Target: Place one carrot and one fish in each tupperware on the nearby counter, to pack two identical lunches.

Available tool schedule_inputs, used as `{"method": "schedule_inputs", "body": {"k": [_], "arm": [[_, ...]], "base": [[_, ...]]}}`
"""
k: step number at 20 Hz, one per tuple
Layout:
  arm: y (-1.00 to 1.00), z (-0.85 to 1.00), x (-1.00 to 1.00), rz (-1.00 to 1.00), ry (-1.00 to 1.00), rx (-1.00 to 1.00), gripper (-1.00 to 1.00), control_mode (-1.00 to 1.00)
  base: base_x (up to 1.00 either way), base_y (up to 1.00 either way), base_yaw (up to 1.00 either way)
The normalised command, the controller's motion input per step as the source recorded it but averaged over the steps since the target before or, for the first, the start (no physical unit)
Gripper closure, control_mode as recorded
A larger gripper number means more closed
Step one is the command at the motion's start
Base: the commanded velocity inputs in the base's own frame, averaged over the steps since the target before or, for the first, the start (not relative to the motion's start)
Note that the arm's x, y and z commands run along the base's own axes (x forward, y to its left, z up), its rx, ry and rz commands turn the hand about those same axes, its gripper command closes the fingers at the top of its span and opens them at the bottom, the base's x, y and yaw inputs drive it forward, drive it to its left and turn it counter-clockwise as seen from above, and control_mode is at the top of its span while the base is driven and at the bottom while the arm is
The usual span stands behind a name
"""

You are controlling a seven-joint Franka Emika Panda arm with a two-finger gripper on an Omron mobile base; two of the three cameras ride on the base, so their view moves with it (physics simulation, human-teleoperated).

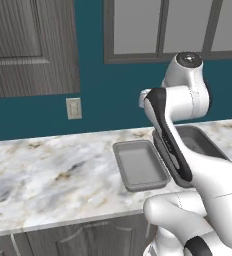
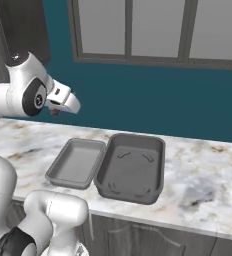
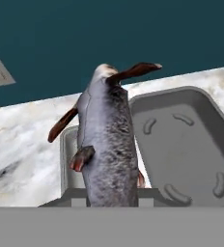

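Behind the long marbled counter [image 1: 48, 175] runs a dark teal wall with a pale switch plate [image 1: 74, 108] and grey windows higher up. Two grey trays sit side by side, nearly touching, near the front edge of the counter. The small tupperware [image 2: 75, 162] is lighter, and the large tupperware [image 2: 132, 167] next to it is darker with little curved ridges on its floor. Both trays have nothing in them.

The white arm bends high over the counter's back part. The gripper [image 2: 55, 111] hangs in the air above the counter. Its fingers are pinching a fish [image 3: 108, 144], which is grey and speckled with reddish-brown fins. In the hand view the fish sticks up in front of both trays.
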Motion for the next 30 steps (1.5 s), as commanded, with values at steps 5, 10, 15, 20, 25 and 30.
{"method": "schedule_inputs", "body": {"k": [5,10,15,20,25,30], "arm": [[0.31,-0.56,-0.03,0.16,0.21,0.00,1.00,-1.00],[0.36,-0.78,-0.08,0.08,0.10,0.00,1.00,-1.00],[0.08,-0.70,0.00,0.00,0.17,0.00,1.00,-1.00],[0.00,-0.64,0.05,0.00,0.19,0.00,1.00,-1.00],[0.00,-0.57,0.09,0.00,0.14,0.00,1.00,-1.00],[0.00,-0.36,0.19,-0.01,0.02,0.00,1.00,-1.00]], "base": [[0.00,0.00,0.00],[0.00,0.00,0.00],[0.00,0.00,0.00],[0.00,0.00,0.00],[0.00,0.00,0.00],[0.00,0.00,0.00]]}}
